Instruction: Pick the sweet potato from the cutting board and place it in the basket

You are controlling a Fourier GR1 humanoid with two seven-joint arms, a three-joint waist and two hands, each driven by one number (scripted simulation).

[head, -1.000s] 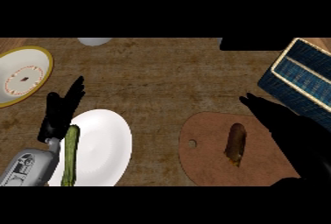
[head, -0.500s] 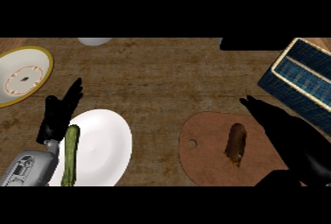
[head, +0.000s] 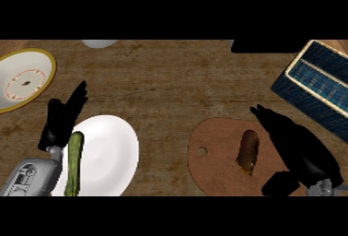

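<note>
Two black hands frame a wooden kitchen counter [head: 170, 83] seen from above. At right, the right hand [head: 299, 147] lies over the right part of the round brown cutting board [head: 211, 161], its fingers straight and pointing up the view, its thumb low by the board's lower right edge; it holds nothing. One sweet potato [head: 249, 150], brown and elongated, lies upright near the board's middle, just beside that hand, though whether the two touch cannot be told. A blue woven basket [head: 316, 87] with a pale rim sits at the upper right, apart from the board. At left, the left hand [head: 62, 117] rests with relaxed fingers pointing up, next to a white plate [head: 108, 156] carrying a long green vegetable [head: 73, 163] along its left edge. A yellow-rimmed plate [head: 24, 80] sits at the upper left.
</note>
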